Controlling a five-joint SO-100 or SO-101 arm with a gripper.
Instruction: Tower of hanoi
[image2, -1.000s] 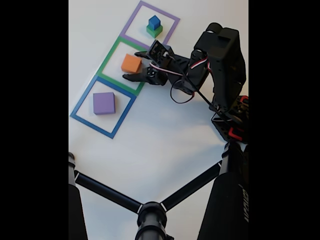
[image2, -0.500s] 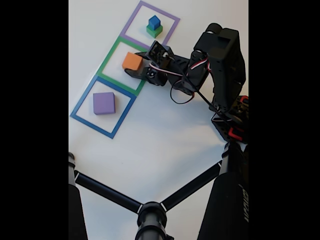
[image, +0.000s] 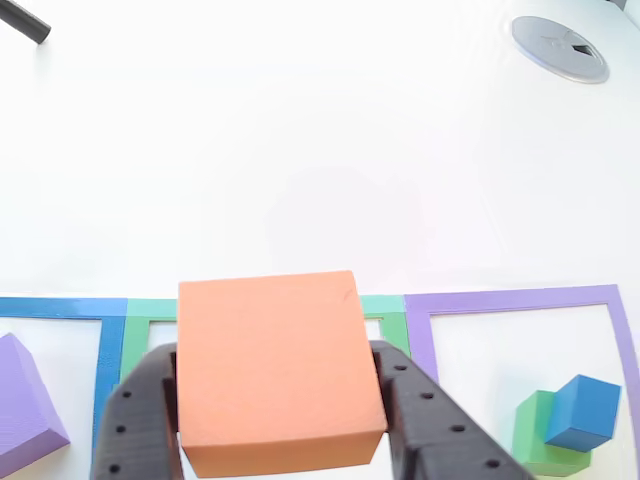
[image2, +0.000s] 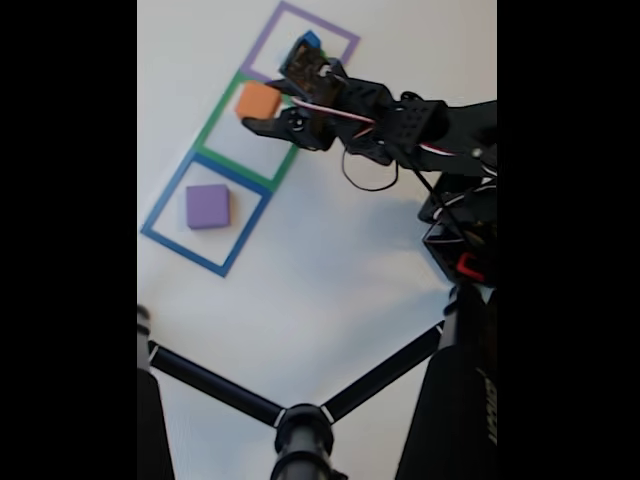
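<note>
— Jaws?
— My jaws (image: 280, 455) clamp the orange block (image: 278, 368) from left and right; it sits squarely between them, above the green outline (image2: 225, 110) in the fixed view.

— Other blocks?
— Purple block (image2: 208, 206) inside the blue outline (image2: 165, 205) on the white worktop (image2: 330, 280). Blue cube (image: 583, 411) atop the green block (image: 535, 438), inside the purple outline (image: 520, 300), right.

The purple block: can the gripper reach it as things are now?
Probably not yet: the gripper is shut on the orange block. The purple block lies uncovered in the blue outline, with nothing between them.
</note>
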